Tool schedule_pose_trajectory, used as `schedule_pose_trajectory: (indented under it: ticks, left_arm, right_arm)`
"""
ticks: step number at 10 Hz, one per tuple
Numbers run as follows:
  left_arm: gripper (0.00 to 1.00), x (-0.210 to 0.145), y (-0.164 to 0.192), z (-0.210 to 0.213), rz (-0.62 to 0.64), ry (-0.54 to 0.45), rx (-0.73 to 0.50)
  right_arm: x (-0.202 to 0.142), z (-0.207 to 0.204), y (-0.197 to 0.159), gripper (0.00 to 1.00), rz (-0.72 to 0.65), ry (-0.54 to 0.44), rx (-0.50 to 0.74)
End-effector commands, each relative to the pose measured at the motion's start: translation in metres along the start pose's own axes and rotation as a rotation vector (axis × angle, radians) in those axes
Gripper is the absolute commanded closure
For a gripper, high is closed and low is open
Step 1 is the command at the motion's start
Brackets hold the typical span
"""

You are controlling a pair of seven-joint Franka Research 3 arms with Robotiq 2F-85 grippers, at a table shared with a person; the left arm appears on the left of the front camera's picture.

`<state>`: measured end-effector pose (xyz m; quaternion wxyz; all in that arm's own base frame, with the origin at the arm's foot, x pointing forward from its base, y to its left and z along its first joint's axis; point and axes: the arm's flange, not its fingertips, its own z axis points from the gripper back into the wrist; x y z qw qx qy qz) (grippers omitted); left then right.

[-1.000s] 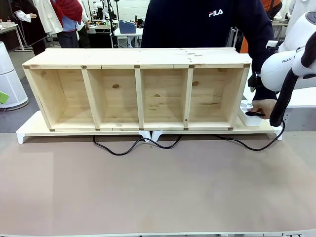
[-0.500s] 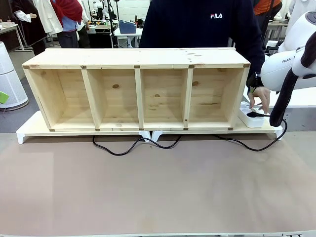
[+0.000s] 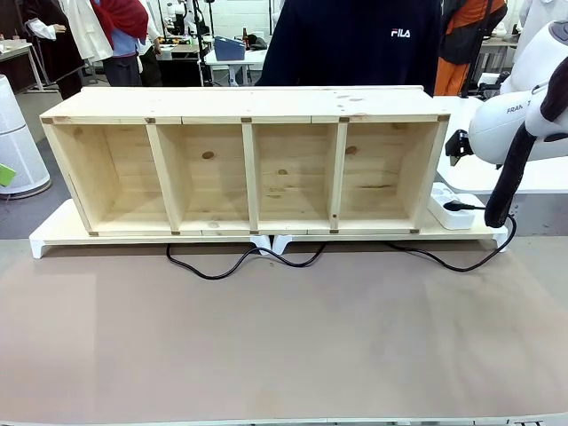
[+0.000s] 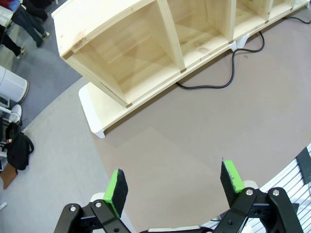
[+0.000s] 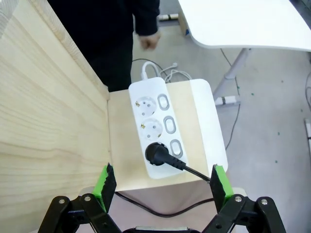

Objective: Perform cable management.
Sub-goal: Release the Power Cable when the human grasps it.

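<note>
The cable (image 3: pixel 213 276) is a thin black cord lying in waves on the brown mat along the front of the wooden shelf (image 3: pixel 248 160). Its plug (image 5: pixel 156 153) sits in the nearest socket of the white power strip (image 5: pixel 158 131) on the board at the shelf's right end. My right gripper (image 5: pixel 161 182) hovers open above that plug, and the cord (image 5: pixel 194 171) runs out between its fingers. My left gripper (image 4: pixel 174 182) is open and holds nothing, high over the mat off the shelf's left end, well away from the cable (image 4: pixel 209 86).
A person in a dark top stands behind the shelf, one hand (image 5: pixel 148 41) hanging beyond the power strip. My right arm (image 3: pixel 515 124) and its thick black hose (image 3: pixel 508 182) stand at the table's right. The brown mat (image 3: pixel 284 346) is wide and bare.
The person's hand has left the power strip and drawn back behind the shelf. The plug stays in its socket. Neither arm has moved.
</note>
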<state>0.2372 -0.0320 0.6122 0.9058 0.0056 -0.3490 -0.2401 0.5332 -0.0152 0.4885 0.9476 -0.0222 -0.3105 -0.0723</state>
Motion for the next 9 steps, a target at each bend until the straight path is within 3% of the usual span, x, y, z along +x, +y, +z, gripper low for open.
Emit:
schedule_pose_trajectory:
  ticks: [1, 9]
  left_arm:
    - [0.0, -0.0004, 0.0006, 0.0005, 0.002, -0.001, 0.0]
    - [0.0, -0.0004, 0.0006, 0.0005, 0.002, -0.001, 0.0]
  right_arm:
    - [-0.0004, -0.0007, -0.0001, 0.0, 0.0, 0.005, -0.001]
    - [-0.0004, -0.0007, -0.0001, 0.0, 0.0, 0.005, -0.001]
